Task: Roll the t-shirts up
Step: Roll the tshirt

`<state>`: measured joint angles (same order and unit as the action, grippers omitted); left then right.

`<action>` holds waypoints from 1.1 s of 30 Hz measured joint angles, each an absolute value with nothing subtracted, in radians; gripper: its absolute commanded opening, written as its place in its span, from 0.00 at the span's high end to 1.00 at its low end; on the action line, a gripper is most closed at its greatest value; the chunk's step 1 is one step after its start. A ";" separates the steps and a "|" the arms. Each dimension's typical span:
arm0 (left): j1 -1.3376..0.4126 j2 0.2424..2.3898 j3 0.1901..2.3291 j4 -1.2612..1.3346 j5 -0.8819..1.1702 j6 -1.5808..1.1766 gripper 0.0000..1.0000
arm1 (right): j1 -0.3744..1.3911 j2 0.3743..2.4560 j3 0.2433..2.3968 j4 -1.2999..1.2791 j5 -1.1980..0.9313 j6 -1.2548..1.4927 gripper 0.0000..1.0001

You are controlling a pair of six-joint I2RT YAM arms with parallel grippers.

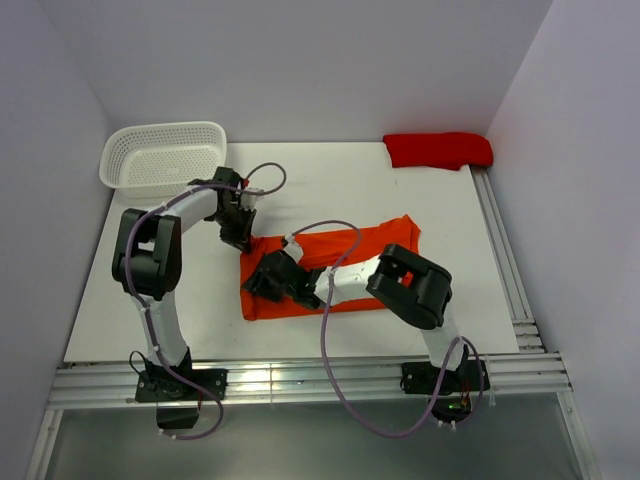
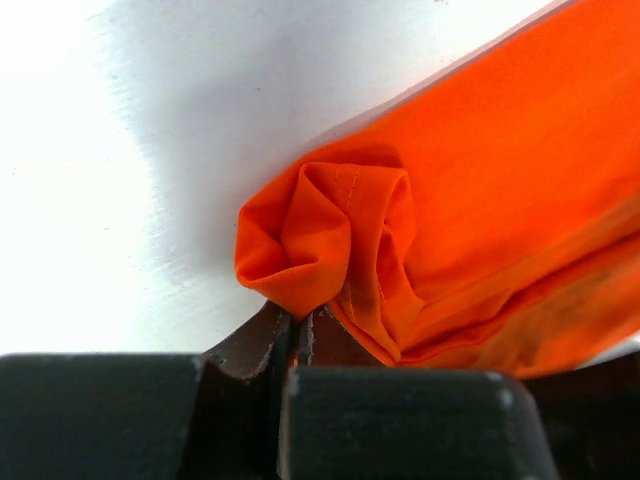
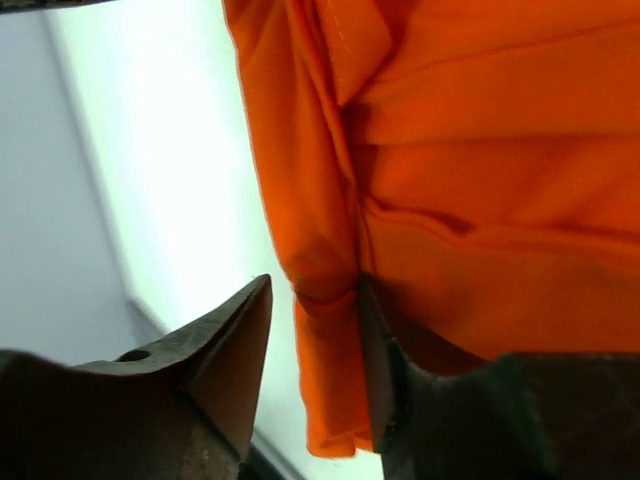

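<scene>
The orange t-shirt lies folded into a long band across the middle of the table. My left gripper is at its far left corner. In the left wrist view that gripper is shut on a bunched fold of the orange t-shirt. My right gripper is at the band's near left end. In the right wrist view it stands open, with the edge of the orange t-shirt between its fingers. The red t-shirt lies rolled at the back right.
A white plastic basket stands at the back left, close behind my left arm. Metal rails run along the table's right side and its near edge. Walls close in the back and both sides.
</scene>
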<state>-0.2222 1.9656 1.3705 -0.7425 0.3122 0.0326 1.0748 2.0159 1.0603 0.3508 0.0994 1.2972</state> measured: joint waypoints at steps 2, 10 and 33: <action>-0.241 1.963 1.371 -0.745 0.272 0.032 1.00 | 1.092 2.000 1.103 0.236 0.150 1.272 0.50; -0.280 1.962 1.398 -0.779 0.184 0.022 1.00 | 1.154 1.990 1.280 -0.178 0.319 1.209 0.49; -0.345 1.963 1.472 -0.844 0.125 -0.023 1.00 | 1.187 2.251 1.778 -0.564 0.534 1.068 0.50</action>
<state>-0.3454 1.9625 1.4719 -0.8440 0.1253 -0.0235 1.1870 2.2513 1.7779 -0.5640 0.5343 1.0676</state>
